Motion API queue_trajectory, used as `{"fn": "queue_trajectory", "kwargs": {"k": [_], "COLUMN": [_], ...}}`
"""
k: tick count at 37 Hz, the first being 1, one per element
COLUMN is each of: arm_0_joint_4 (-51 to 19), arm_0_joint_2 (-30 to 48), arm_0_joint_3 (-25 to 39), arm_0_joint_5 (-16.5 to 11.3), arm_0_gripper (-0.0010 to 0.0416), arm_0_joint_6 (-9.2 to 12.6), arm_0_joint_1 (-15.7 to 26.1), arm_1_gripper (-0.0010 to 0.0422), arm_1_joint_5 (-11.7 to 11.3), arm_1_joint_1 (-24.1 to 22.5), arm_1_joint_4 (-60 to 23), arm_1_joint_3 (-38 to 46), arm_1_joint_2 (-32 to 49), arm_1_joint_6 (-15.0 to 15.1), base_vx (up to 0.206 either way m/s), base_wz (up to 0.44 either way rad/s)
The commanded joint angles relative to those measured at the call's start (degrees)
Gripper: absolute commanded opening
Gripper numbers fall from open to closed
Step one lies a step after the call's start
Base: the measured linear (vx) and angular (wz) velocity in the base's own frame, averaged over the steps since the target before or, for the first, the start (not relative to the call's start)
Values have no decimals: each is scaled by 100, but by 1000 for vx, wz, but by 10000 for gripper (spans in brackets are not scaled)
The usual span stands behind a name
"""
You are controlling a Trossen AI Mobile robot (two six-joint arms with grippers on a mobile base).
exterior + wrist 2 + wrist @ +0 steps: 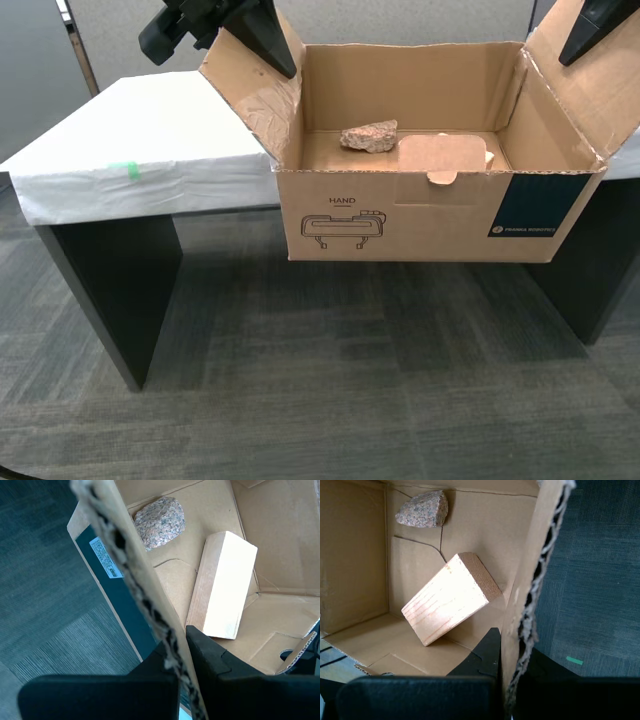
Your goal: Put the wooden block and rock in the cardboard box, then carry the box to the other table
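Pincers (512, 667) (181, 652) clamped on cardboard box (420, 225) flaps; rock (370, 136) inside

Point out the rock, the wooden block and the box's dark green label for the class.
rock (160, 521): second wrist view, middle of its speckled top.
wooden block (447, 599): first wrist view, its lit grained face.
dark green label (540, 205): exterior view, label's middle.

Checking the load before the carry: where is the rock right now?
The rock lies on the floor of the cardboard box, toward the exterior view's left of the wooden block, apart from it.
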Motion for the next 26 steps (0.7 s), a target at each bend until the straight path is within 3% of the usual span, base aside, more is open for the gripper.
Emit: {"fn": "queue_trajectory", "kwargs": {"k": [1, 10, 15, 26], "arm_0_joint_4": [70, 87, 98, 136], "arm_0_joint_2": [-2, -2, -2, -2], "arm_0_joint_3": [9, 9, 9, 9], "arm_0_joint_5": [-186, -186, -186, -188], "arm_0_gripper": [-1, -1, -1, -1], "arm_0_joint_6": [59, 140, 136, 120], "arm_0_joint_1": [11, 11, 11, 11], "arm_1_gripper": [0, 0, -1, -1], "arm_1_joint_5": [190, 188, 186, 184], "arm_1_joint_1": [-17, -17, -17, -17], "arm_1_joint_4": [42, 39, 37, 55], "arm_1_joint_3": [11, 11, 11, 11], "arm_1_joint_2": [-4, -4, -4, -4], "arm_1_joint_6": [181, 236, 28, -13], "base_vx": [128, 128, 128, 132], "base_wz": [-18, -14, -15, -12]}}
